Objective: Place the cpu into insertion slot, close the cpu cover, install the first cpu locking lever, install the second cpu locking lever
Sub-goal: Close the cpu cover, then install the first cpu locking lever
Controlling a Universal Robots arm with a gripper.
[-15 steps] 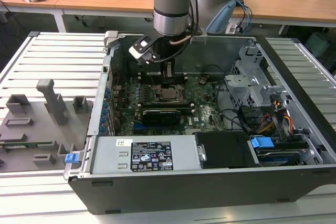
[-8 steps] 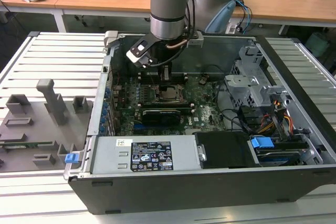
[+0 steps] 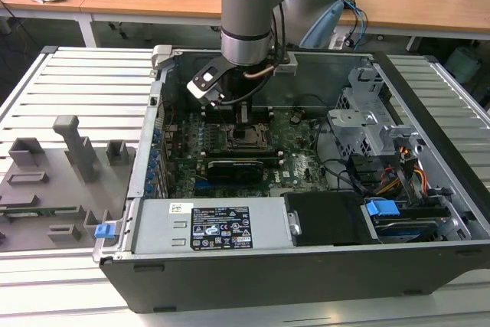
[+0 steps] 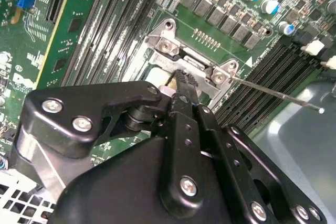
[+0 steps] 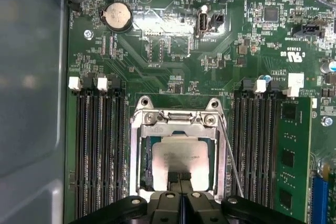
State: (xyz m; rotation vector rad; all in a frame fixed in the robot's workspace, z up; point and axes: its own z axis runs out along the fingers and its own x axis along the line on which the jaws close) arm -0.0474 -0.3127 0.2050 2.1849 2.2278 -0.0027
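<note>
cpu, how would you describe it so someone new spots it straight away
Inside the open computer case, find the green motherboard. Between its two banks of long black memory slots sits a metal cpu cover; the cpu is the pale, smooth square in its window, unlike the dark ribbed slots alongside.

We find the motherboard (image 3: 298,160) lying in the case (image 3: 268,275), the power supply (image 3: 214,227) before it, the drive cage (image 3: 367,124) at the exterior view's right and a fixture tray (image 3: 61,181) outside at the exterior view's left. In the first wrist view the cpu (image 5: 181,153) lies within the window of the cpu cover (image 5: 176,121), memory slots (image 5: 100,150) flanking it, the gripper (image 5: 179,182) over one edge.
</note>
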